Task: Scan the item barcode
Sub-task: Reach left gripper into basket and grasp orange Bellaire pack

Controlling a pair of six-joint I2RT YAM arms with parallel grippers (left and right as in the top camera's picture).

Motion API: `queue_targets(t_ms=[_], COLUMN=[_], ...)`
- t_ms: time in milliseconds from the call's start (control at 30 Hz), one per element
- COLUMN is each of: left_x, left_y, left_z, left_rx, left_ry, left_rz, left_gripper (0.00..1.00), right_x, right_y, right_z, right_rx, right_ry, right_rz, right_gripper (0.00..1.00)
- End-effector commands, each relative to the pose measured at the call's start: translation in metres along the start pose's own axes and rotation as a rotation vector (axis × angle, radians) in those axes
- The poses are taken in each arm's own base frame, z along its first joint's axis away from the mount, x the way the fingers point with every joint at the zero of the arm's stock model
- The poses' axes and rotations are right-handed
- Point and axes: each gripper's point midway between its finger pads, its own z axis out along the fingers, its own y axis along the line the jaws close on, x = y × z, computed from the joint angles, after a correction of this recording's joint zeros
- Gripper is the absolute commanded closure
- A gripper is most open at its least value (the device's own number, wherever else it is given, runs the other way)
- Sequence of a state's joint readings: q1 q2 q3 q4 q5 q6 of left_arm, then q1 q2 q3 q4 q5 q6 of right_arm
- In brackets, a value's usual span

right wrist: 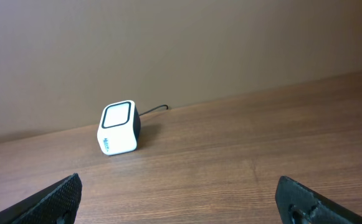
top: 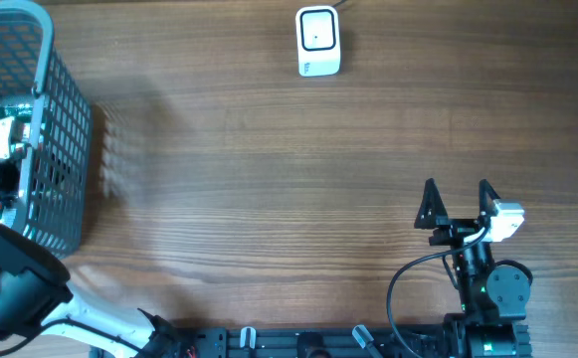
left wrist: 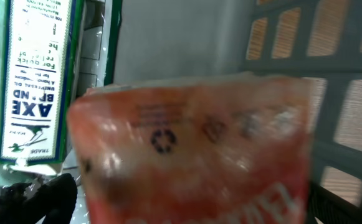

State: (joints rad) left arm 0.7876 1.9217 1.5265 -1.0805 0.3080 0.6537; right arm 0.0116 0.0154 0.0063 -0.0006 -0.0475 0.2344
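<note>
Left arm is down inside the mesh basket (top: 65, 149) at the far left corner of the table (top: 269, 199). In the left wrist view the left claw (left wrist: 193, 210) looks spread wide, with a dark finger (left wrist: 43, 199) poking in at the bottom left corner. Right in front of the lens there's a red-orange packet (left wrist: 193, 149), pretty blurry, with a recycling mark on it. It sits between the fingers, but we can't tell if anything is actually touching it. A green and white box (left wrist: 34, 81) stands just beside it on the left, among other green packs.

The white scanner (top: 318, 42) sits at the far edge of the table, about mid-width, well apart from the basket, with its cable running off behind it. The right claw (top: 458, 204) hangs over the near right part of the table, jaws spread with nothing between them, pointing toward the scanner.
</note>
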Motion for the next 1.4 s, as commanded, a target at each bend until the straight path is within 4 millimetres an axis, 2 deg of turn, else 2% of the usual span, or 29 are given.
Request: queue_targets(t_ms=[0, 133, 400, 500, 667, 800, 933, 1033, 1100, 1167, 1233, 1333, 1367], left_x=[0.004, -0.002, -0.005, -0.015, -0.039, -0.060, -0.078, -0.083, -0.082, -0.080, -0.074, -0.065, -0.060], left_y=[0.001, 0.005, 0.006, 0.006, 0.006, 0.001, -0.009, -0.018, -0.022, -0.022, -0.023, -0.020, -0.018], left_z=[0.009, 0.009, 0.008, -0.005, -0.047, -0.095, -0.153, -0.187, -0.198, -0.197, -0.188, -0.165, -0.150], left_rx=[0.007, -0.009, -0.013, -0.028, -0.090, -0.157, -0.226, -0.268, -0.290, -0.288, -0.268, -0.229, -0.211], left_ry=[0.007, -0.015, -0.026, -0.068, -0.171, -0.289, -0.429, -0.514, -0.537, -0.528, -0.498, -0.445, -0.412], left_rz=[0.019, 0.028, 0.020, 0.000, -0.005, 0.011, 0.010, 0.024, 0.032, 0.027, 0.004, -0.053, -0.066], left_gripper=[0.04, 0.23, 0.29, 0.31, 0.33, 0.32, 0.31, 0.28, 0.28, 0.28, 0.28, 0.27, 0.23], right_x=[-0.002, -0.002, -0.002, -0.002, -0.002, -0.002, -0.002, -0.002, -0.002, -0.002, -0.002, -0.002, -0.002], right_y=[0.001, 0.001, 0.001, 0.001, 0.001, 0.001, 0.001, 0.001, 0.001, 0.001, 0.001, 0.001, 0.001], right_z=[0.000, 0.000, 0.000, 0.000, 0.000, 0.000, 0.000, 0.000, 0.000, 0.000, 0.000, 0.000, 0.000], right_rx=[-0.005, -0.005, -0.005, -0.005, -0.005, -0.005, -0.005, -0.005, -0.005, -0.005, -0.005, -0.005, -0.005], right_ry=[-0.009, -0.009, -0.009, -0.009, -0.009, -0.009, -0.009, -0.009, -0.009, -0.009, -0.009, -0.009, -0.009], right_rz=[0.004, 0.003, 0.003, 0.003, 0.003, 0.003, 0.003, 0.003, 0.003, 0.003, 0.003, 0.003, 0.003], right_gripper=[0.00, 0.00, 0.00, 0.00, 0.00, 0.00, 0.00, 0.00, 0.00, 0.00, 0.00, 0.00, 0.00])
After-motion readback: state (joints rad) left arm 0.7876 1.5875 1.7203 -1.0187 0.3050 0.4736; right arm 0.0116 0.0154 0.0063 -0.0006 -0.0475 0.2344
